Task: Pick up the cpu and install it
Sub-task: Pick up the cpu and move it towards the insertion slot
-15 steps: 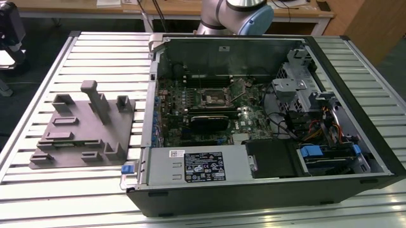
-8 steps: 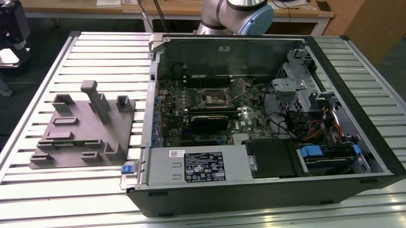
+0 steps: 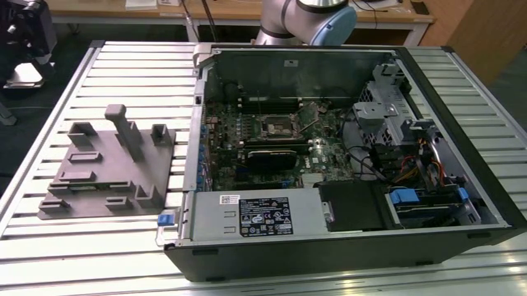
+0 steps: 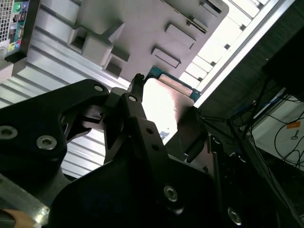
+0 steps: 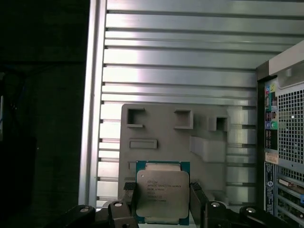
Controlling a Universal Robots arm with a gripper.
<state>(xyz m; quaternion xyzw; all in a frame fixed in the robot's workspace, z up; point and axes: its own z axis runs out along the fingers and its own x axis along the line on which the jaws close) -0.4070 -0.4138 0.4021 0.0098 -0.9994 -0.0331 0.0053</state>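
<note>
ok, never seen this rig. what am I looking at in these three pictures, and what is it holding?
The grey-and-blue column at the top of the exterior view is a robot arm. That view comes from a camera off the arm. It shows a slatted metal table carrying an open computer case and, to the exterior view's left, a grey plastic fixture. The two wrist views come from cameras riding on the arm, looking past its black jaws. Both show the jaws closed on the cpu, a small silvery square chip, held over the fixture.

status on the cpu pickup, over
gripper shut on the cpu, held above the grey fixture. cpu not yet in the motherboard socket. nothing seen blocking it.
</note>
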